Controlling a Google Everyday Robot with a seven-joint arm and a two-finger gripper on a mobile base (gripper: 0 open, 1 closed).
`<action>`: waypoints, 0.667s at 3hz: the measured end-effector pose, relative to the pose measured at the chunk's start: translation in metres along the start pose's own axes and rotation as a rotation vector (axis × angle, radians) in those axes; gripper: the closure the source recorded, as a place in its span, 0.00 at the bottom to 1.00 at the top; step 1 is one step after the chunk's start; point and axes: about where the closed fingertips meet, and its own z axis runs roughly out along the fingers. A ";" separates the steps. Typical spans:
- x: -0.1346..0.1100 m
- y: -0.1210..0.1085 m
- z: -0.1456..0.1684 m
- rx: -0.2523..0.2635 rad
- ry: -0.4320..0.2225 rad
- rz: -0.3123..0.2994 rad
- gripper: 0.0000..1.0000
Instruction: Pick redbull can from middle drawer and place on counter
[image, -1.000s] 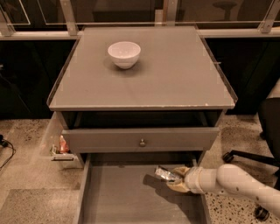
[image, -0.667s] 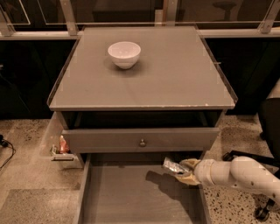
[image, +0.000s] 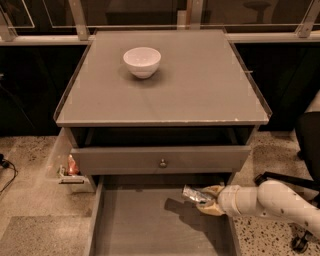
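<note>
The redbull can (image: 195, 194), slim and silver, is held on its side in my gripper (image: 209, 199), which is shut on it. The gripper comes in from the right on a white arm (image: 270, 202) and holds the can a little above the floor of the open middle drawer (image: 145, 225), near its back right corner. The can's shadow falls on the drawer floor to its left. The counter (image: 200, 85) is the flat grey cabinet top above, well higher than the gripper.
A white bowl (image: 142, 61) stands on the counter at the back left. A grey drawer front with a round knob (image: 162, 163) juts out just above the can. A small clear bin (image: 70, 167) hangs at the cabinet's left side. A chair base (image: 295, 185) stands at the right.
The gripper has risen and shifted right with the can, which is now closer to the drawer's back right corner and the drawer front above.
</note>
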 end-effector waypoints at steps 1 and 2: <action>-0.018 0.016 -0.022 -0.003 -0.012 -0.051 1.00; -0.052 0.015 -0.062 0.024 -0.048 -0.134 1.00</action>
